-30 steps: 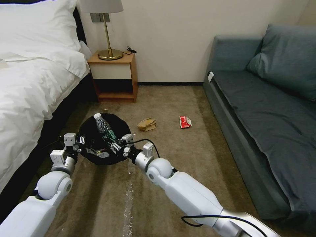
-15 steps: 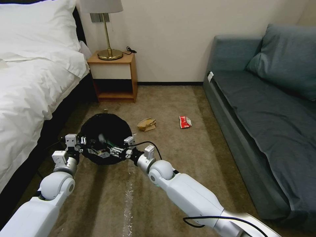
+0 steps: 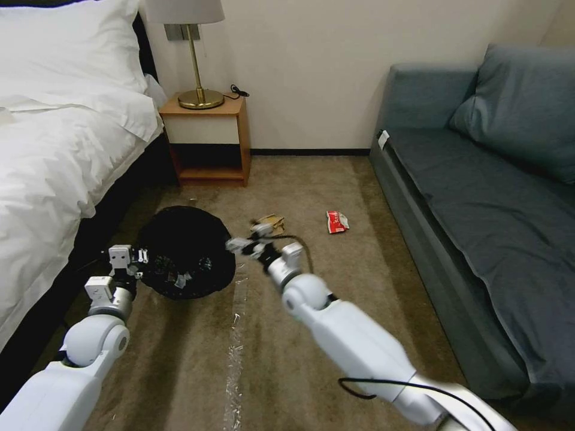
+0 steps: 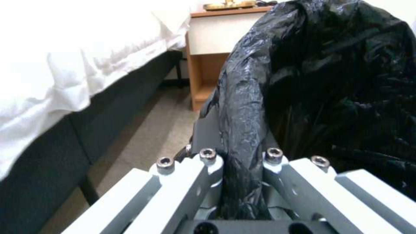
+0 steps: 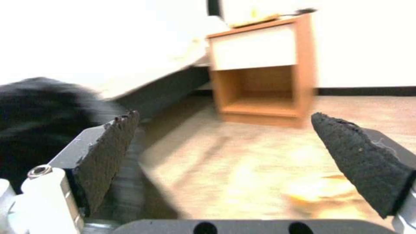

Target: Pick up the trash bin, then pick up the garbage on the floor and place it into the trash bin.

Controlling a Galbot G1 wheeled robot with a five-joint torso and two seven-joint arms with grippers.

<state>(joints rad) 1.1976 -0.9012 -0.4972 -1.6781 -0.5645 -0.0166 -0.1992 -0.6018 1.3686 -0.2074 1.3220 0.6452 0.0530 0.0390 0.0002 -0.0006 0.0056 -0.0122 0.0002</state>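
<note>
Clear bottle gone from right end effector [image 3: 251, 237]: now spread empty, swung from round black-lined trash bin [image 3: 185, 251] toward crumpled brown paper bag [image 3: 272, 224]. Left end effector [image 4: 240, 162] clamps bin rim. Bottle judged binned.

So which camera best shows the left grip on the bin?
Left wrist view: the left gripper has its fingers shut on the trash bin's bagged rim. Head view shows the whole bin, the grip small. Right wrist view catches its dark edge.
</note>
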